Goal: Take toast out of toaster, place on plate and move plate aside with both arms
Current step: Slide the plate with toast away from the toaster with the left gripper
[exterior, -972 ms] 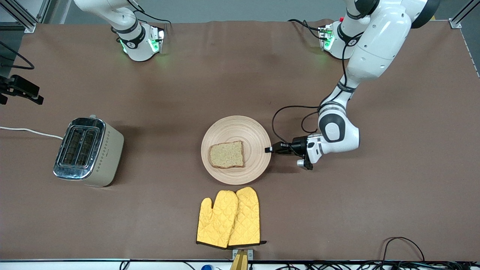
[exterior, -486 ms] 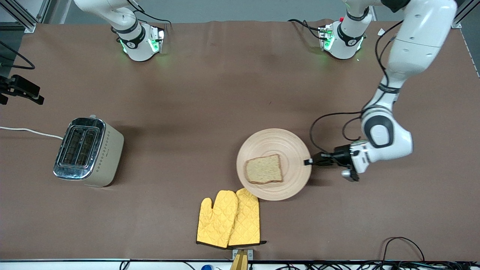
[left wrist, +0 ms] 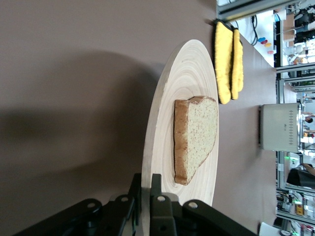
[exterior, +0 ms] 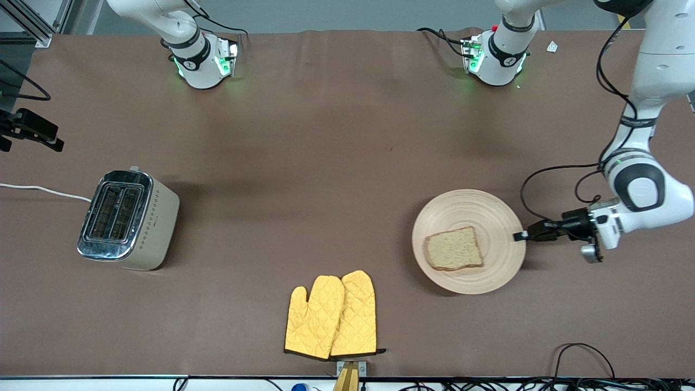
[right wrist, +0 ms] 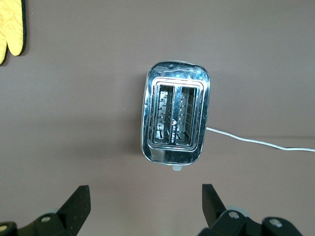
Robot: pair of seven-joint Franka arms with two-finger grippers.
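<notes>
Front view: my left tool pinches the plate rim (toast aboard); right tool, spread, hovers over the toaster.

A broad stretch of bare tabletop is left open between the toaster near the right arm's end and the plate toward the left arm's end. The middle of the edge nearest the front camera is blocked by the yellow oven mitts, and the plate's rim toward the left arm's end is taken up by the left gripper, clamped onto it. The toaster's slots are left unobstructed beneath the right gripper, held wide apart above them.
</notes>
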